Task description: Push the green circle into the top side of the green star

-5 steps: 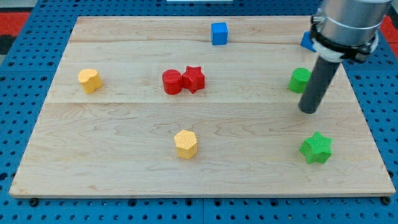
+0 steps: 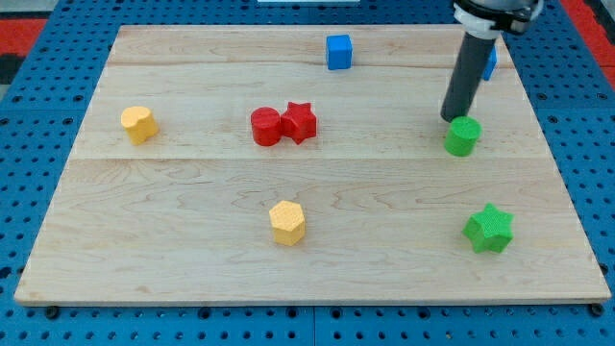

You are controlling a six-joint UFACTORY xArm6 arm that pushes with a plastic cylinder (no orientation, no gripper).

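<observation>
Pale wooden table (image 2: 192, 240) on blue pegboard (image 2: 19, 192); tip (image 2: 452, 117) touching green circle (image 2: 462, 136) at its top, green star (image 2: 488, 229) below; no jaws to judge.

The arm's visible end consists of a straight cylindrical rod (image 2: 465, 75), dark grey to black, with a smooth matte surface and a faint lighter sheen along its length. The rod terminates in my tip (image 2: 452, 118), a flat, blunt end of the same diameter and colour as the shaft, without taper or fitting. At the upper end, the rod enters a wider mount (image 2: 492, 13) cut off by the view's top edge, showing a black collar with a thin white band beneath it; cables, screws and markings cannot be made out.
</observation>
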